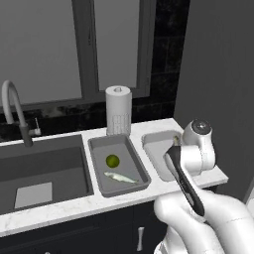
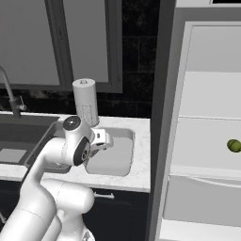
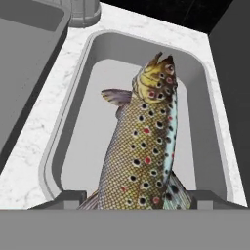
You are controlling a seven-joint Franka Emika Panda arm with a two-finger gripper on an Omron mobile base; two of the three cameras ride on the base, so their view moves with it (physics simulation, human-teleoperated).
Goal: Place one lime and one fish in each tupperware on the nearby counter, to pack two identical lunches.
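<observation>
A spotted brown fish (image 3: 141, 146) is between my gripper's wide-open fingers, just above the empty right tupperware (image 3: 49, 161). In the left base view the gripper (image 1: 174, 145) hovers over that tub (image 1: 151, 141) at the counter's (image 1: 74, 208) right end. The left tupperware (image 1: 95, 144) holds a green lime (image 1: 112, 160) and a small silvery fish (image 1: 120, 177). A second lime (image 2: 234, 145) lies on a pale fridge shelf to the right.
A paper towel roll (image 1: 118, 110) stands behind the tubs by the window. The dark sink (image 1: 44, 173) with its faucet (image 1: 12, 111) lies to the left. The open fridge (image 2: 207, 141) and its dark side wall bound the counter on the right.
</observation>
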